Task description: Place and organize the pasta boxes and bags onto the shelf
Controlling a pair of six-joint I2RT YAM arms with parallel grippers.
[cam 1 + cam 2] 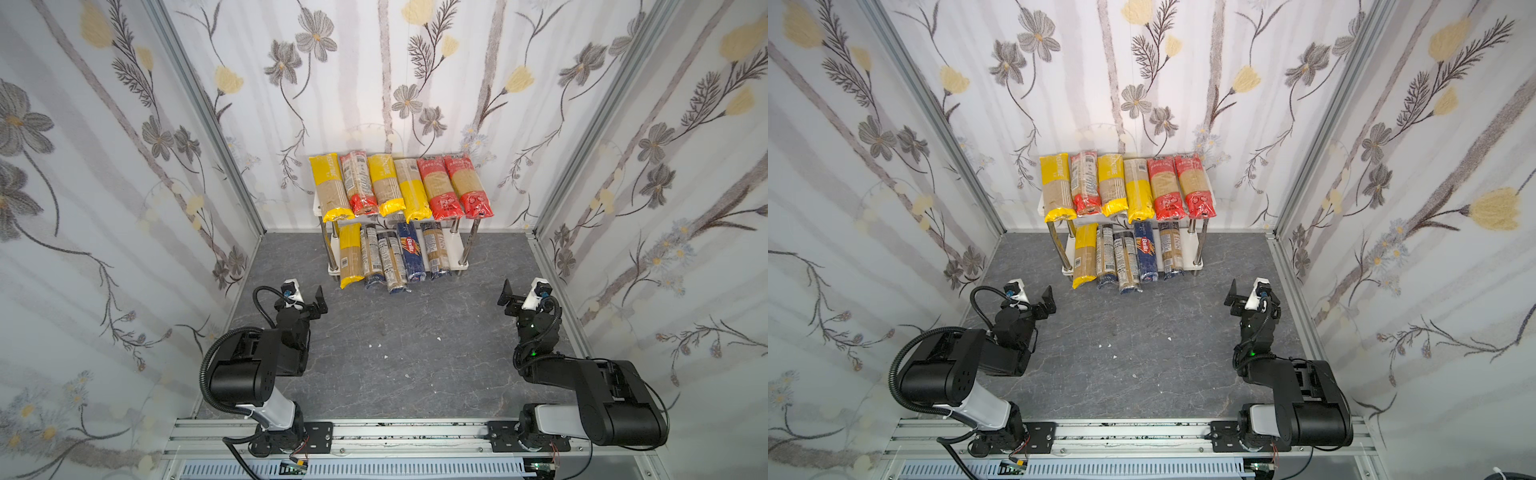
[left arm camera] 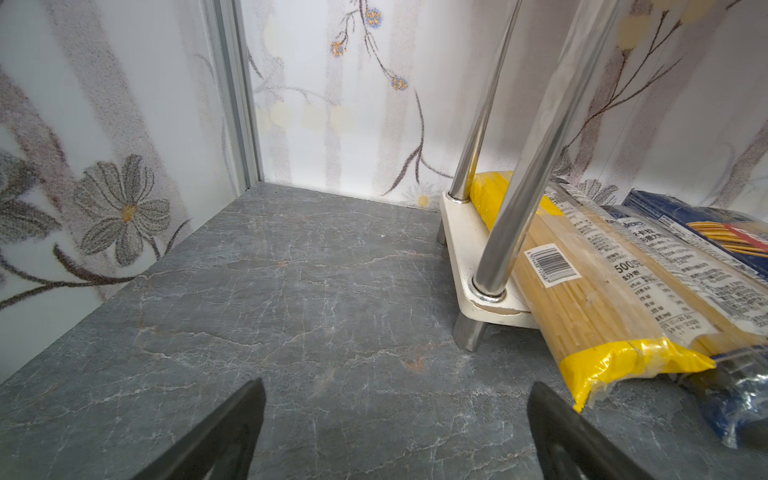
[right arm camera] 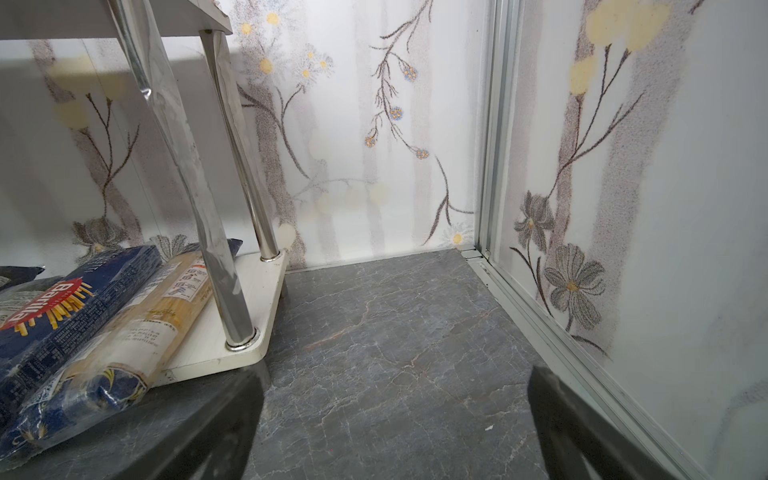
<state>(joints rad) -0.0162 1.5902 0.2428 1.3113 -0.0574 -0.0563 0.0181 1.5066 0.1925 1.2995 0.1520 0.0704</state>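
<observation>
The left gripper (image 1: 316,300) is hanging with its jaws spread wide and nothing between them, in front of the shelf (image 1: 460,252) and off its left corner. The right gripper (image 1: 508,296) is mirroring it off the right corner, equally empty.

The pasta boxes and bags are all lying on the shelf, six across its top board and five on its lower board. Every one is running front to back, short ends pointing at the arms. I see none lying loose in front of the shelf, so to my eye only tidying is left.

The lower row is poking out past the shelf's front edge. The yellow-ended bag (image 2: 602,307) at its left end is jutting well out, and the left gripper is nearer to it. A straight push along its length looks like the move. The front-left chrome leg (image 2: 523,174) is standing right beside that bag, blocking any sideways approach. The Barilla box (image 3: 62,307) is sitting towards the shelf's right, within the right gripper's reach.
</observation>
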